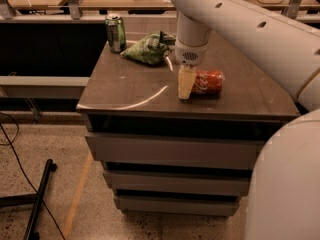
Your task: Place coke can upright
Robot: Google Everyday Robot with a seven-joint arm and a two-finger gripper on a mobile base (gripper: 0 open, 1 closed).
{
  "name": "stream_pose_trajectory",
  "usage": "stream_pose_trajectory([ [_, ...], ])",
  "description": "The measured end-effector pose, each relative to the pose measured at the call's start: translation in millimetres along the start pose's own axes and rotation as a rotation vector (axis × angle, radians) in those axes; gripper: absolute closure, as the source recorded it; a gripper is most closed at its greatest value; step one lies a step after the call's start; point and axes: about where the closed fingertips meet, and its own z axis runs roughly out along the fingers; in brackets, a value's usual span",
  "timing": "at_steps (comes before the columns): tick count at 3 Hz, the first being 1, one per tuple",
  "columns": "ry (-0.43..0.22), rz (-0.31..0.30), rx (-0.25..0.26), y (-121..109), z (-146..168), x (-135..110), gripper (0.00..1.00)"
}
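The coke can (209, 82) is red with white script and lies on its side on the brown cabinet top (130, 89), right of centre. My gripper (185, 84) hangs from the white arm and points down at the can's left end, touching or very close to it. The part of the can behind the gripper is hidden.
A green can (115, 32) stands upright at the back left corner. A green crumpled bag (147, 49) lies behind the gripper. The cabinet has drawers (170, 154) below. The white arm (250, 29) spans the right side. A black pole (40, 196) lies on the floor at the left.
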Motion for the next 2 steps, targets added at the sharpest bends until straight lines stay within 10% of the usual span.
stream_pose_trajectory([
  [2, -0.084, -0.028, 0.004, 0.9, -20.8, 5.8, 1.0],
])
